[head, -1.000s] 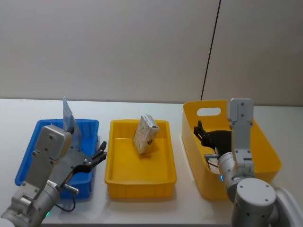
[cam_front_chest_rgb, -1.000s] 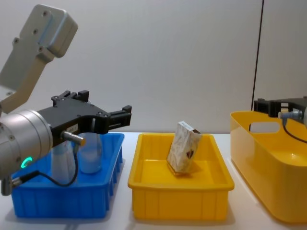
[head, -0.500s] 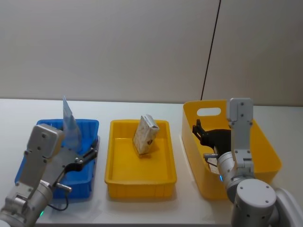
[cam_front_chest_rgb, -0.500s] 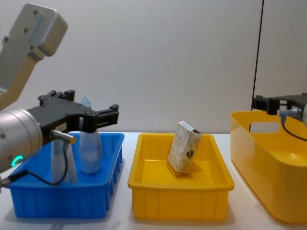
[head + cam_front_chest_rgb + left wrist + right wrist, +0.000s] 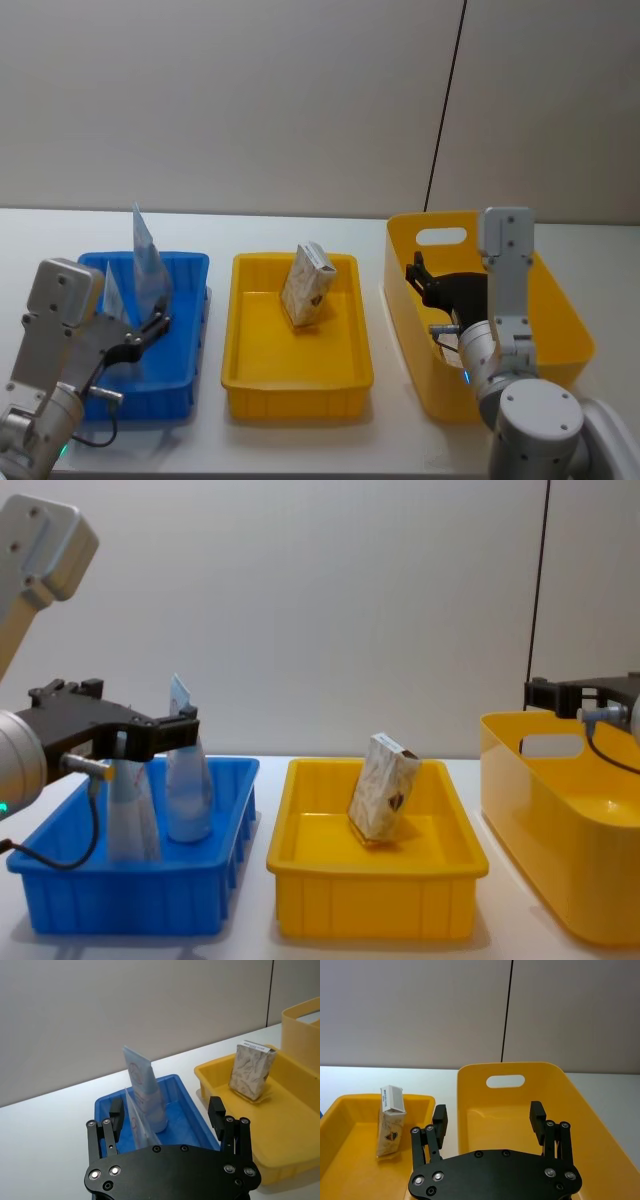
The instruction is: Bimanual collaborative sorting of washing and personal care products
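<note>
A tall pale tube [image 5: 146, 258] with a light-blue and red label stands upright in the blue bin [image 5: 190, 266]; it also shows as the tube [image 5: 145, 1091] and the tube [image 5: 186, 785]. Beside it stands a second pale, tapering tube. A beige mottled carton [image 5: 306, 285] leans in the yellow tray [image 5: 300, 378], seen too as the carton [image 5: 383, 786]. My left gripper [image 5: 158, 323] hangs open over the blue bin's near side, holding nothing; its fingers [image 5: 116, 1112] frame the tube. My right gripper [image 5: 416, 273] is open and empty above the deep yellow bin [image 5: 560, 300].
Blue bin, yellow tray and deep yellow bin [image 5: 510, 1105] stand in a row on a white table [image 5: 300, 440]. A dark seam [image 5: 445, 100] runs down the wall behind the deep bin. Bare table lies in front of the containers.
My left gripper has drawn back to the left and lowered, from the blue bin's right edge to its near side, still open. The right gripper has barely moved.
</note>
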`<state>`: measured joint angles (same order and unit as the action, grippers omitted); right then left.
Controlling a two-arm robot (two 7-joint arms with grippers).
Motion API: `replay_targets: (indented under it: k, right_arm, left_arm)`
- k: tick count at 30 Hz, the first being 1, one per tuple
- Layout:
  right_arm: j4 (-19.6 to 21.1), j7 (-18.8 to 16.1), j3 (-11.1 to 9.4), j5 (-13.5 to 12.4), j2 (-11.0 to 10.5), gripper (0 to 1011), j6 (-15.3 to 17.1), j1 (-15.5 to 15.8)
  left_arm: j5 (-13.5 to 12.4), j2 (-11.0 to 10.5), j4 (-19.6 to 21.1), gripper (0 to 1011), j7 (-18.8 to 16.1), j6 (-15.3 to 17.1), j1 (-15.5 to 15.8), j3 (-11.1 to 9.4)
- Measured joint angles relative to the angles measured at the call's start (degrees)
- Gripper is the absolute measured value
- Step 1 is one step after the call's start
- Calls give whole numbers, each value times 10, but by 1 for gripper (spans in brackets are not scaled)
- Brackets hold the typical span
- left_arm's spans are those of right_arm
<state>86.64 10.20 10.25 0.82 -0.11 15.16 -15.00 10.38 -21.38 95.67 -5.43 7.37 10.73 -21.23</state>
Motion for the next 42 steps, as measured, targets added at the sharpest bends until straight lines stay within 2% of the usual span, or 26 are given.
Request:
replay_targets:
  k: [10,20,42]
  right_arm:
    - [1,-1,0,0,0,1004,-1,0]
    - [1,-1,0,0,0,1004,-1,1]
    - [1,-1,0,0,0,1004,-1,1]
  left_arm:
    - [1,7,-14,1001,-6,23,1,11]
    - [1,20,-54,1001,-7,29,12,15]
    - [-14,52,-164,1001,7,-7,60,11]
